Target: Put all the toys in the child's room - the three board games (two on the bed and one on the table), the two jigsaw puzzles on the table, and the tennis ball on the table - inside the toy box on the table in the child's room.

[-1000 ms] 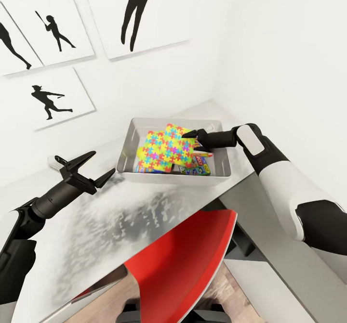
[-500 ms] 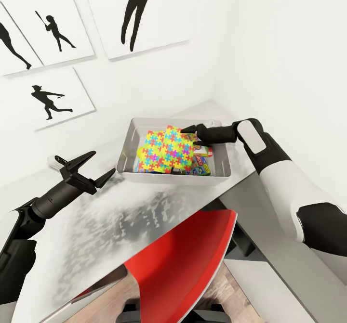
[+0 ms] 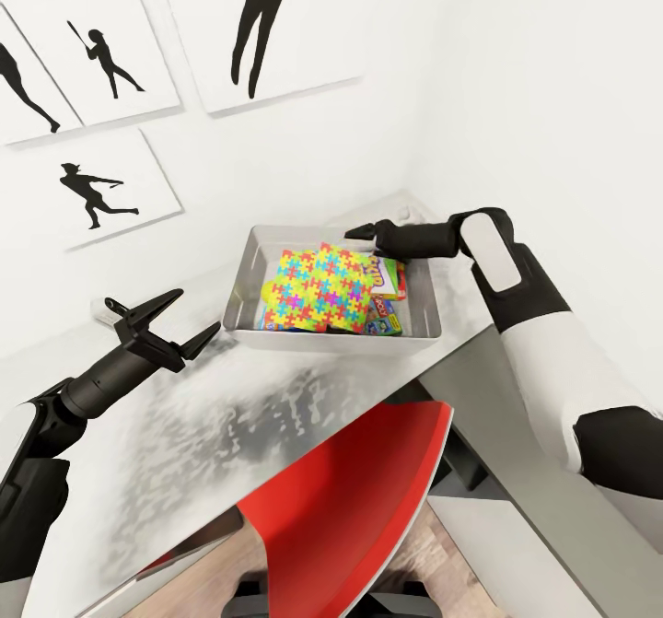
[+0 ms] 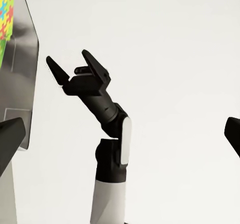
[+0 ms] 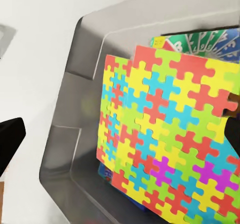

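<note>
The light grey toy box (image 3: pixel 241 273) stands on the table near the wall corner. Inside it the two jigsaw puzzles (image 3: pixel 318 291) lie stacked, nearly flat, on top of board games (image 3: pixel 385 325) whose green and blue edges stick out. My right gripper (image 3: pixel 362 235) hovers open and empty over the box's far right rim, just above the puzzles (image 5: pixel 170 144); the left wrist view also shows that right gripper (image 4: pixel 67 64) with its fingers spread. My left gripper (image 3: pixel 198 312) is open and empty above the table, left of the box. The tennis ball shows partly at the puzzles' left edge.
A red chair (image 3: pixel 359 498) is tucked under the table's (image 3: pixel 212 434) near edge. White walls with black silhouette pictures (image 3: pixel 101 190) close in behind and to the right of the box. A small white object (image 3: pixel 101 309) lies by the wall near my left gripper.
My right gripper let go of the top puzzle sheet and rose back toward the box's far rim. The sheet, tilted before, has settled flat in the box. The left arm stayed still.
</note>
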`<state>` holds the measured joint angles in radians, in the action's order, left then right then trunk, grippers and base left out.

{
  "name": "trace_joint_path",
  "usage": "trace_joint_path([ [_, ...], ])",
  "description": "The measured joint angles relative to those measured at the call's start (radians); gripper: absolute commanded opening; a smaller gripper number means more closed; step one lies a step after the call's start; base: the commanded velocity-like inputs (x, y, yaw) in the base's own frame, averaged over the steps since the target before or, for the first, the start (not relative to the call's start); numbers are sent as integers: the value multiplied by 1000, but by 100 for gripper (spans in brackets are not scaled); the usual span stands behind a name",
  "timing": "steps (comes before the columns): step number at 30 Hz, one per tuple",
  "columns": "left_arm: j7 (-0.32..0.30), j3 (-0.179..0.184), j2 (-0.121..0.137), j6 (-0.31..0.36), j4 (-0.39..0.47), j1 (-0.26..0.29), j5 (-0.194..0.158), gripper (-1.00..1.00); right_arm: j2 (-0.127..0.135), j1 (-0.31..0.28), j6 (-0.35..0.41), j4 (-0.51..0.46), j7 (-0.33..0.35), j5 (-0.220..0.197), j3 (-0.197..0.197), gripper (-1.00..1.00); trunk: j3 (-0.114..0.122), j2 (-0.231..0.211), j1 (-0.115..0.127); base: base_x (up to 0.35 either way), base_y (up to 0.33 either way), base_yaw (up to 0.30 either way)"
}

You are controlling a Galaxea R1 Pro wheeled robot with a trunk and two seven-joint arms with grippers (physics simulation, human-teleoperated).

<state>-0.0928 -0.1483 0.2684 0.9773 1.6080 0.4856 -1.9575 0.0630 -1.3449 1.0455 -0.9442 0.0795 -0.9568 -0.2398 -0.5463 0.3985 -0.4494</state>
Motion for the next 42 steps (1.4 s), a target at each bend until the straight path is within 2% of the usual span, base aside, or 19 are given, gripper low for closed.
trace_joint_path([
  [10, 0, 0, 1, 0, 0, -3, 2, 100, -1, 44, 0, -125, -91, 11, 0, 100, 0, 0, 0, 0, 0, 0],
  [16, 2, 0, 1, 0, 0, -6, 3, 100, 2, 95, 0, -241, -134, 17, 0, 100, 0, 0, 0, 0, 0, 0],
  [22, -6, 0, 1, 1, 0, -11, 3, 100, 6, 191, 0, -472, -150, 20, 2, 100, 0, 0, 0, 0, 0, 0],
  [23, -6, 0, 1, 1, 0, -11, 3, 100, 6, 191, 0, -473, -150, 21, 2, 100, 0, 0, 0, 0, 0, 0],
  [26, -31, -9, 0, 0, 0, -26, 3, 100, 13, 233, 0, -579, -153, 19, 4, 100, 0, 0, 0, 0, 0, 0],
  [35, -71, -25, -1, -1, 0, -43, 6, 100, 29, 263, 0, -651, -149, 20, 6, 100, 0, 0, 0, -74, 0, 0],
  [42, -79, -28, -1, 0, 0, -48, 6, 100, 41, 278, 0, -662, -148, 19, 34, 100, 0, 0, -1, -242, 0, -19],
])
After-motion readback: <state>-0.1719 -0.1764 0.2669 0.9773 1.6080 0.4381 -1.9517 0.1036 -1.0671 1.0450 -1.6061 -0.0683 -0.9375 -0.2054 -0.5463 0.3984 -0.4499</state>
